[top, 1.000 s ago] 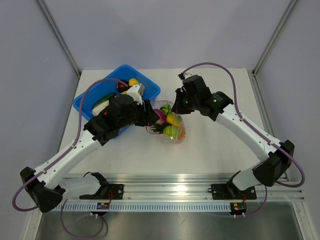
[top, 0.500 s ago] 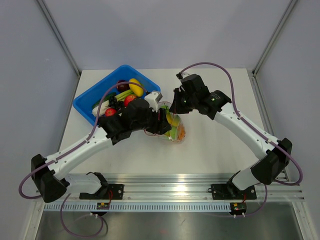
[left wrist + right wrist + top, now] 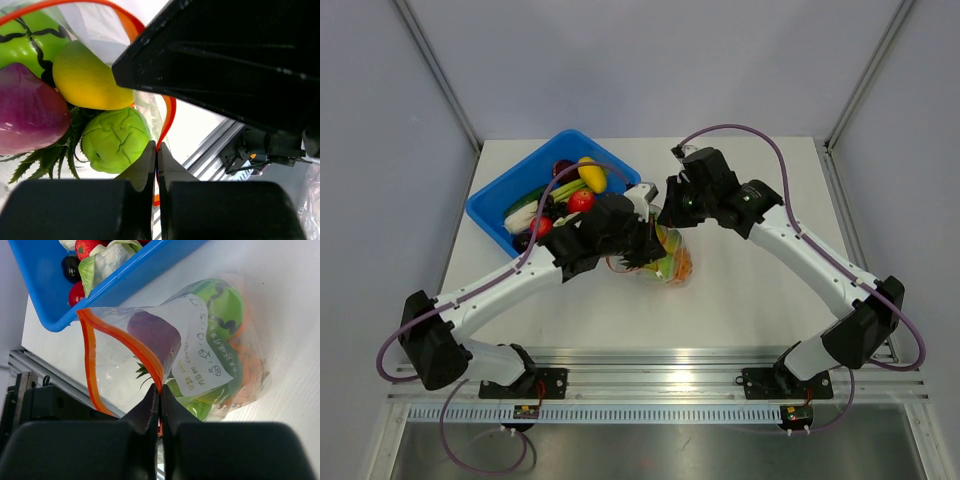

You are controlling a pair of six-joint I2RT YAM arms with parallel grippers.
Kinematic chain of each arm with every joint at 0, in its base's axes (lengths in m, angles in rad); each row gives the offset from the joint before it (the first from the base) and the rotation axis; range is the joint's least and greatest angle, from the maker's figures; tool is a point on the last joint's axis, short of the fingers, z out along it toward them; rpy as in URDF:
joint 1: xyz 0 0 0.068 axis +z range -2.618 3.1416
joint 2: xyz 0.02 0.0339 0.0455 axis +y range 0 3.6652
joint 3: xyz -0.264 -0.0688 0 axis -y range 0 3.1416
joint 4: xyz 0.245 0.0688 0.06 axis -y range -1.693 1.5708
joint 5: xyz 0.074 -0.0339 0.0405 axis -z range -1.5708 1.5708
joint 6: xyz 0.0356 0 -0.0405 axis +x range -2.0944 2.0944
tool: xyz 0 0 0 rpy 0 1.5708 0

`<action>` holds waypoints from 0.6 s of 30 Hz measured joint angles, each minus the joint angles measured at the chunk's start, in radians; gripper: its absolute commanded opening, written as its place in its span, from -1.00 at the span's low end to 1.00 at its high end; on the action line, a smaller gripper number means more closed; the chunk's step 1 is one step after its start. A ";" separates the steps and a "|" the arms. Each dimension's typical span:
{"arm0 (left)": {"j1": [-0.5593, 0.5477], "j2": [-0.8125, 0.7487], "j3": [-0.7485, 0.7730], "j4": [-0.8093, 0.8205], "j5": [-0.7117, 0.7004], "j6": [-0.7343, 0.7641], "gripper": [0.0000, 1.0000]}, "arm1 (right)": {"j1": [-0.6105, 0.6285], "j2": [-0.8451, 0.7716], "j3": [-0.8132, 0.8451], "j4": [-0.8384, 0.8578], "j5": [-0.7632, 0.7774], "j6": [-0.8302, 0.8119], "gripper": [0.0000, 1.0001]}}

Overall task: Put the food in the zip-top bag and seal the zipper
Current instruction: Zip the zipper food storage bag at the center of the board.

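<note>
The zip-top bag (image 3: 672, 264) lies mid-table, mouth open, holding food: a yellow lemon (image 3: 87, 82), a green piece (image 3: 115, 140), a purple piece (image 3: 27, 115) and a striped green one (image 3: 30, 40). The left gripper (image 3: 156, 147) is shut on the orange-red zipper (image 3: 170, 112) at the bag's near rim. On the other side of the mouth, the right gripper (image 3: 160, 389) pinches the zipper (image 3: 125, 340) beside the white label (image 3: 205, 357). In the top view the left gripper (image 3: 645, 240) and right gripper (image 3: 670, 216) meet over the bag.
A blue bin (image 3: 488, 208) at the back left holds more toy food (image 3: 582, 180). Its corner (image 3: 135, 275) lies close to the bag's mouth. The aluminium rail (image 3: 650, 385) runs along the near table edge.
The left arm moved a little right and down at the bag's mouth, and its jaws closed on the zipper strip. The right arm stayed almost where it was at the bag's mouth.
</note>
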 measured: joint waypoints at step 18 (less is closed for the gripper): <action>0.012 0.127 0.204 -0.058 0.025 -0.063 -1.00 | -0.002 -0.449 -0.135 0.019 0.090 -0.177 0.23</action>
